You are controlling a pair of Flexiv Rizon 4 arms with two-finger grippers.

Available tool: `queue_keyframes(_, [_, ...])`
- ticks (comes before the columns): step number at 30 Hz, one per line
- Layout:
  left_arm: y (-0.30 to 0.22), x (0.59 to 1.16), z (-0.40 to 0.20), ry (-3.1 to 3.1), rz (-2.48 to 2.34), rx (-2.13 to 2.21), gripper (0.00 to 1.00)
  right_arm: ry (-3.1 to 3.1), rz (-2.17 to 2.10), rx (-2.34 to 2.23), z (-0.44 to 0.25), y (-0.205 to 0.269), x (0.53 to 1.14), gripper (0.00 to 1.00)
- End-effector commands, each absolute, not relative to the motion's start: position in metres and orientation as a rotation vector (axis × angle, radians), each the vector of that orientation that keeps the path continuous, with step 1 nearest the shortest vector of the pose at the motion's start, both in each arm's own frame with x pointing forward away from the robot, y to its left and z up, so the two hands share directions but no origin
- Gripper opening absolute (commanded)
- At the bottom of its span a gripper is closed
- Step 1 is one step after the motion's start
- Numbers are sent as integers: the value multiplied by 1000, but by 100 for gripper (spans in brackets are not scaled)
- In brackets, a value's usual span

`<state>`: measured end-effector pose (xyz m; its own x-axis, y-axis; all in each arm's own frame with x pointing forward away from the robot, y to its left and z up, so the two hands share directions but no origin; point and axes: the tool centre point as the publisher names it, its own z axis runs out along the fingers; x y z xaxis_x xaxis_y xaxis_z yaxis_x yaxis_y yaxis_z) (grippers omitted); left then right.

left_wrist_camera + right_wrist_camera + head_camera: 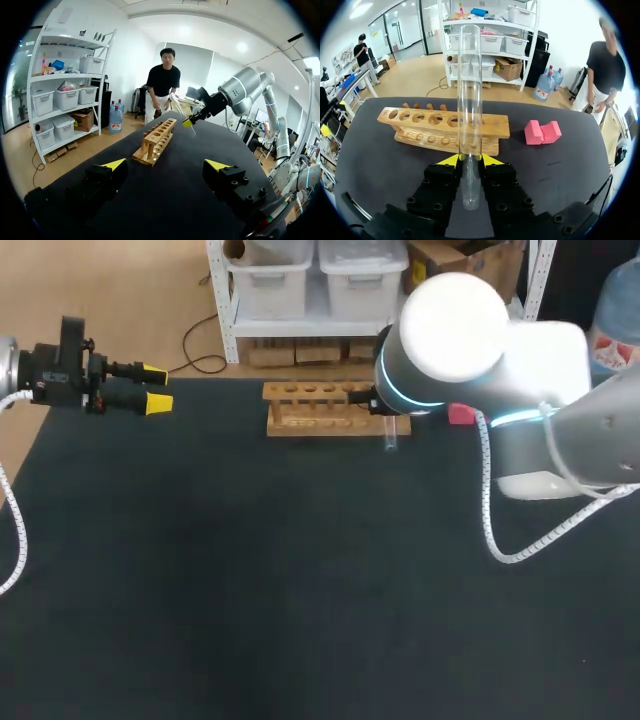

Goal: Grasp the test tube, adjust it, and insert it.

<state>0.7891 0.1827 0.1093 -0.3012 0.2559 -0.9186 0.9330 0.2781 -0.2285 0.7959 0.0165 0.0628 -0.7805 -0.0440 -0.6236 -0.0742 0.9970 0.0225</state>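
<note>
R gripper (470,159) clamps long, clear glass test tube (469,90), sticking out past both sides of its tips, ahead of wooden rack (420,125). L gripper (156,387) spread wide, holding nothing.

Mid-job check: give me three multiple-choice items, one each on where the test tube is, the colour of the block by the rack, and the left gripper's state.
1. Where is the test tube?
A. Lying flat, untouched
B. Clamped between the fingers of the right gripper, with the wooden rack ahead
C. Standing in the rack

2. What colour is the block beside the rack?
A. Pink
B. Blue
C. Green

3. What state is the left gripper in?
A. Shut on the tube
B. Shut on the block
C. Open, holding nothing

Answers:
1 B: the right wrist view shows both yellow tips against the tube.
2 A: the block shows pink in the right wrist view and the head view.
3 C: its fingers stand apart with nothing between them.
</note>
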Motion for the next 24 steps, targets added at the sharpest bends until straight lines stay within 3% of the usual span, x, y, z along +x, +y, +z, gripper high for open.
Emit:
queue_keyframes(1, [183,789,108,1736,-1056,1088,100,2421,67,-78,76,7,779,0])
queue_keyframes(24, [183,789,108,1736,-1056,1088,100,2447,154,-87,93,0,758,0])
